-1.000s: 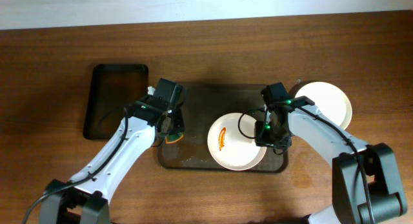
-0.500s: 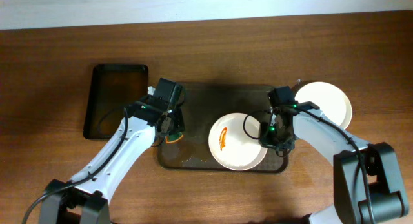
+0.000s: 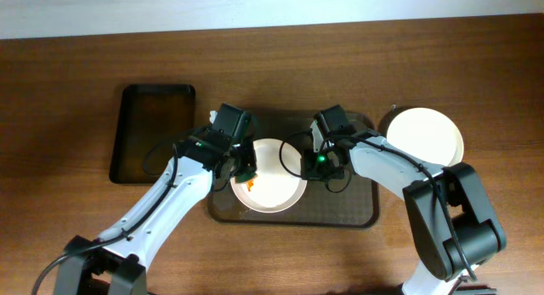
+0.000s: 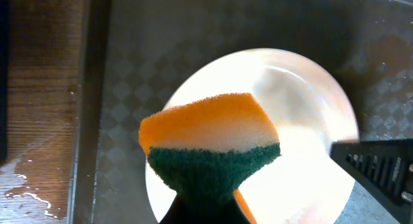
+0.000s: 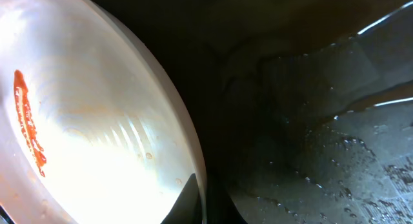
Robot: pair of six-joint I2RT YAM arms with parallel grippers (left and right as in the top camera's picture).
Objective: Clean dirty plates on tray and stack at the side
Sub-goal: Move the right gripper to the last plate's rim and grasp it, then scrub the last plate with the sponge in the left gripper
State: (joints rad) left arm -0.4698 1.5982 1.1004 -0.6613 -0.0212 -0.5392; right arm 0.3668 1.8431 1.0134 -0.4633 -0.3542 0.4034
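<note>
A white plate with an orange smear lies on the left half of the dark brown tray. My right gripper is shut on the plate's right rim. My left gripper is shut on an orange and green sponge and holds it over the plate's left part. A clean white plate lies on the table right of the tray.
A smaller black tray stands at the left. The brown tray's floor is wet. The tray's left rim borders wet table wood.
My right gripper has dragged the smeared plate from the tray's right half to its left half. My left gripper with the sponge has moved right, over the plate.
</note>
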